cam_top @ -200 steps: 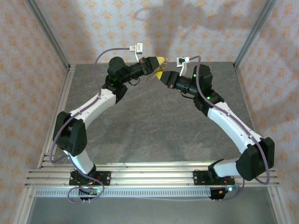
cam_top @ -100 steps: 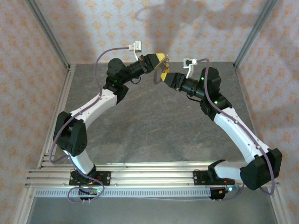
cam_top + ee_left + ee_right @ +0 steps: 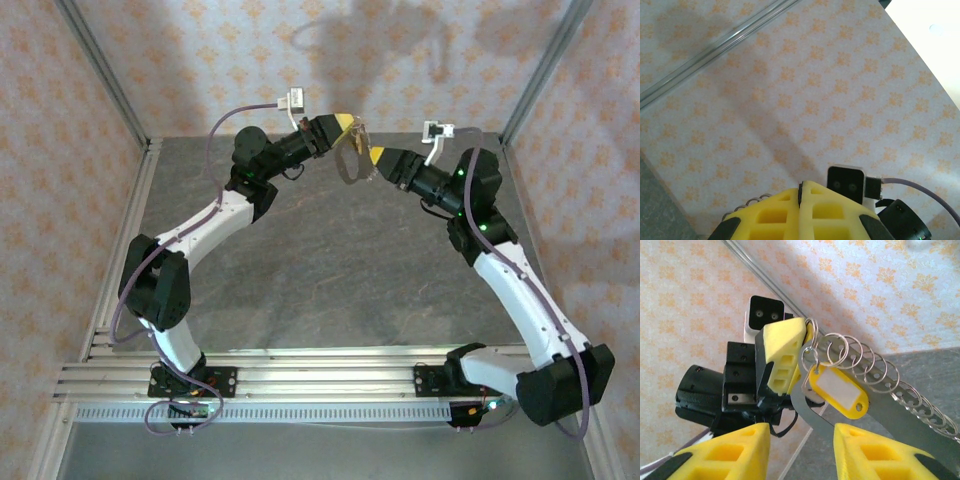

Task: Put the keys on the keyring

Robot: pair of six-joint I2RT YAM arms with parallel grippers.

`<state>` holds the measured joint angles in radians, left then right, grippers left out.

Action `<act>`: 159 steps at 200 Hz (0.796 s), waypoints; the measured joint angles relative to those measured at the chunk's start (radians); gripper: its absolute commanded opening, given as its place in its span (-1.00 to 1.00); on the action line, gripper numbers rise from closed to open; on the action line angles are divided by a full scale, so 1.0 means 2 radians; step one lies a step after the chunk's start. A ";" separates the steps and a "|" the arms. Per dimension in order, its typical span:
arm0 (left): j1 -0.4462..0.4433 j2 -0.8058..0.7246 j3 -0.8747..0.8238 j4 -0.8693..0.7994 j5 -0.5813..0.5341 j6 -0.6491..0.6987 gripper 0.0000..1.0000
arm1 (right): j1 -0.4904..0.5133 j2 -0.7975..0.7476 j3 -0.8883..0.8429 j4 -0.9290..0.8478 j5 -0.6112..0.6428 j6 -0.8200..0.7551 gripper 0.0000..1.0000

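Pulling back to the right, the right claw is hanging just beside the left claw now, not right up against it like before. Both arms are reaching from the near edge over the grey surface. The right claw's fingers are standing spread apart with nothing between them. Up above the far part of the surface, the left claw is squeezing tight on the end of the keyring, a row of shiny rings along a grey metal strip. A yellow key tag is dangling from one ring.
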<state>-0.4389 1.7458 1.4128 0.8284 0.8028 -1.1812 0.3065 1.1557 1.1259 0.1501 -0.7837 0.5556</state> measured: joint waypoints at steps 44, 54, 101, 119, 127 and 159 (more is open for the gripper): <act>0.000 0.000 0.000 0.008 0.000 -0.004 -1.00 | 0.000 0.053 0.017 0.062 -0.001 0.050 -0.37; 0.000 0.000 0.000 0.010 0.000 -0.006 -1.00 | 0.000 0.060 0.017 0.074 -0.003 0.060 -0.38; 0.000 0.000 0.000 0.014 0.000 -0.012 -1.00 | 0.000 0.077 0.017 0.120 -0.012 0.097 -0.42; 0.000 0.000 0.000 0.014 0.000 -0.013 -1.00 | 0.000 0.079 0.017 0.132 -0.014 0.105 -0.44; 0.000 0.000 0.000 0.014 0.000 -0.013 -1.00 | 0.000 0.080 0.017 0.138 -0.016 0.108 -0.46; 0.000 0.000 0.000 0.014 0.000 -0.013 -1.00 | 0.000 0.085 0.018 0.155 -0.022 0.122 -0.50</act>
<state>-0.4389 1.7458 1.4128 0.8566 0.8024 -1.2072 0.3065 1.3254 1.1614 0.4599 -0.8276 0.8001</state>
